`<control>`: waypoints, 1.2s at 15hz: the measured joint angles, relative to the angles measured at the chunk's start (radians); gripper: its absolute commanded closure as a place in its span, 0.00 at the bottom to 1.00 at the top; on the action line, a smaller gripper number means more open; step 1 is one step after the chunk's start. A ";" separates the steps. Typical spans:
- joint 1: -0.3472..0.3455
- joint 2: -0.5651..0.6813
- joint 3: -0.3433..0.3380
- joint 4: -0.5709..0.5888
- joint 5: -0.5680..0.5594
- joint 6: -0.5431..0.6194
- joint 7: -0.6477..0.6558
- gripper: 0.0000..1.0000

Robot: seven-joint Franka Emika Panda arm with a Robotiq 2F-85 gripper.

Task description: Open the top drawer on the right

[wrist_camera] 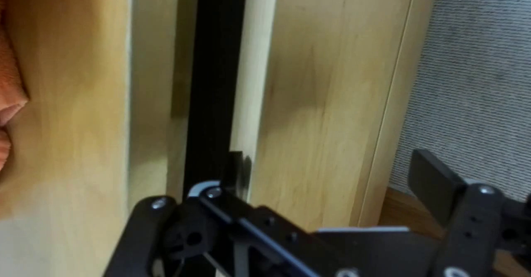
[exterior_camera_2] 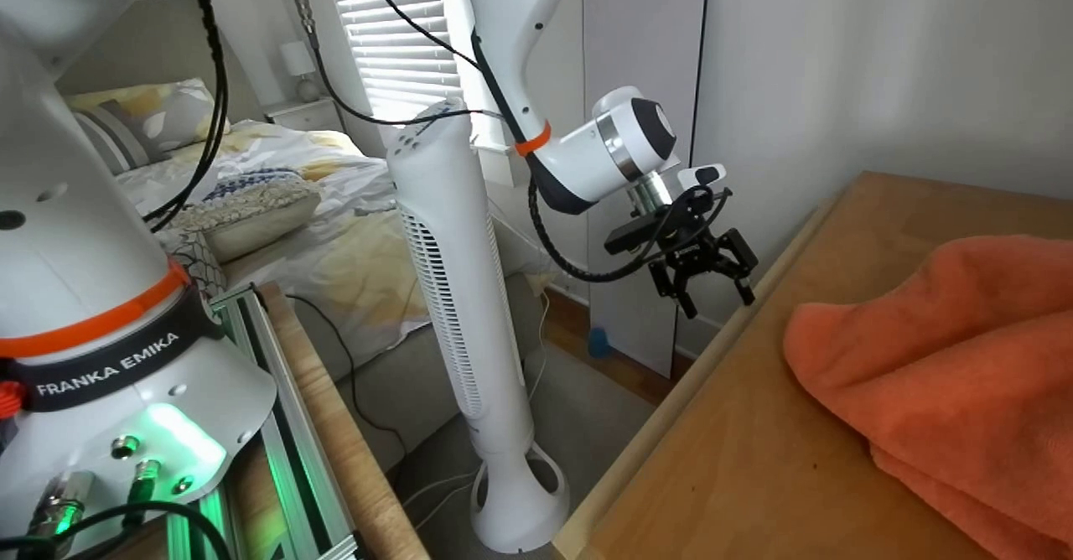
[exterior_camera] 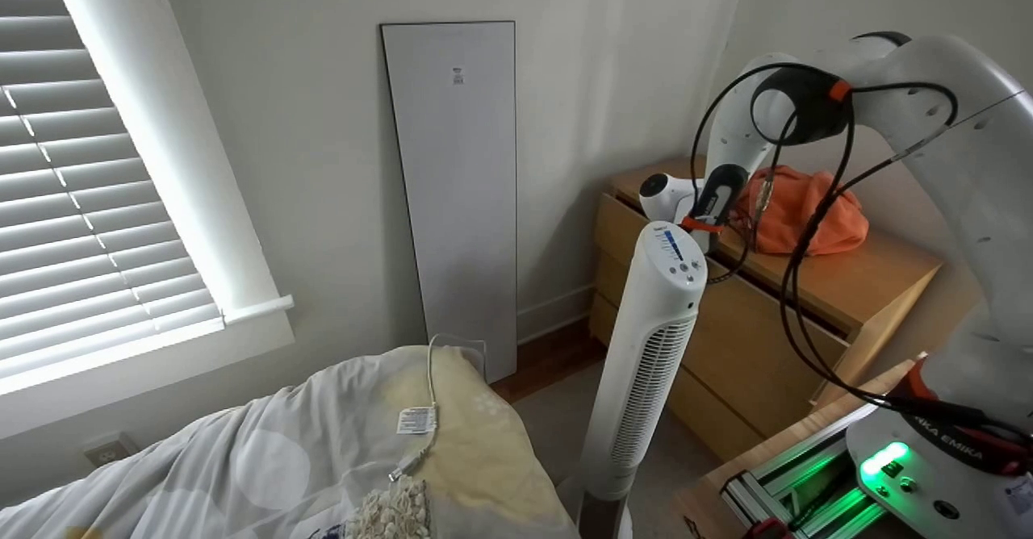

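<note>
The light wood dresser (exterior_camera: 742, 345) stands against the wall in an exterior view; its top (exterior_camera_2: 712, 451) shows in another. In the wrist view, the top drawer's front (wrist_camera: 319, 86) runs up the middle. A long dark gap (wrist_camera: 215, 82) lies between the drawer's pale upper edge (wrist_camera: 254, 53) and the dresser top (wrist_camera: 83, 115). My gripper (wrist_camera: 330, 156) is open, its fingers on either side of the drawer front. One finger is at the gap, beside the pale edge; I cannot tell if it touches. The other is over the floor side. The gripper (exterior_camera_2: 717, 298) also shows beyond the dresser edge.
A white tower fan (exterior_camera: 646, 345) stands close to the arm and dresser; it also shows in an exterior view (exterior_camera_2: 453, 292). An orange cloth (exterior_camera_2: 947, 359) lies on the dresser top. A bed (exterior_camera: 323, 442) and a leaning grey board (exterior_camera: 460, 184) are nearby. Cables hang from the arm.
</note>
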 measured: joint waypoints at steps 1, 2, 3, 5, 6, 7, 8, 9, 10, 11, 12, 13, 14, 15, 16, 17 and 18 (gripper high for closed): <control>-0.005 -0.018 0.018 -0.016 0.002 0.000 -0.013 0.00; -0.011 -0.035 0.038 -0.032 0.008 0.000 -0.027 0.00; -0.016 -0.054 0.060 -0.049 0.017 0.000 -0.043 0.00; -0.026 -0.088 0.104 -0.081 0.051 0.000 -0.082 0.00; -0.032 -0.105 0.127 -0.096 0.075 0.000 -0.105 0.00; -0.040 -0.120 0.150 -0.109 0.103 0.000 -0.131 0.00; -0.049 -0.135 0.173 -0.121 0.135 0.000 -0.161 0.00; -0.059 -0.148 0.196 -0.132 0.171 0.000 -0.192 0.00; -0.072 -0.160 0.220 -0.141 0.212 0.000 -0.226 0.00; -0.086 -0.170 0.242 -0.148 0.258 0.000 -0.264 0.00; -0.102 -0.180 0.263 -0.153 0.310 -0.001 -0.305 0.00; -0.120 -0.187 0.283 -0.156 0.363 -0.002 -0.343 0.00; -0.140 -0.193 0.302 -0.158 0.415 -0.004 -0.380 0.00; -0.161 -0.199 0.321 -0.158 0.463 -0.005 -0.410 0.00; -0.181 -0.205 0.339 -0.159 0.512 -0.005 -0.435 0.00; -0.200 -0.211 0.356 -0.160 0.558 -0.008 -0.454 0.00; -0.215 -0.219 0.368 -0.160 0.600 -0.010 -0.463 0.00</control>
